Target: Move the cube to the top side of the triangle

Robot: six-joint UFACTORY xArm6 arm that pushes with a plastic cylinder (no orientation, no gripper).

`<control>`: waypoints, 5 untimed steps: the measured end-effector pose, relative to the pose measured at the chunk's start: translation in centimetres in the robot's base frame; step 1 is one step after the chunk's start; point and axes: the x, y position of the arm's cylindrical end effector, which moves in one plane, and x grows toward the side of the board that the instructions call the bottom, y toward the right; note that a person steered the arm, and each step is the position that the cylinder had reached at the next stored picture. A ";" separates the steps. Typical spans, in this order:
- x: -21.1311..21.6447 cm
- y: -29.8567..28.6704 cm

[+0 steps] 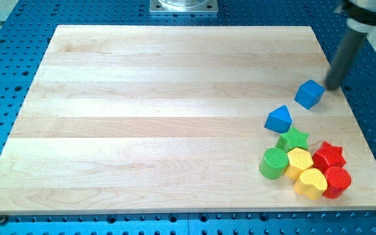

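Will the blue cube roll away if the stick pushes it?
Probably not: the blue cube has flat faces, so it should slide on the smooth wooden board. My tip sits just right of it; an off-centre push may spin it.

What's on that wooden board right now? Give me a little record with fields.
board: wooden board on a blue pegboard
my tip: just to the view's right of the blue cube
blue triangle: below-left of the cube, apart from it
cluster at lower right: green star, green cylinder, yellow blocks, red blocks
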 end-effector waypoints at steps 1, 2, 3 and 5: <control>1.7 1.6; 4.0 -4.3; 5.1 -7.2; 0.4 -10.2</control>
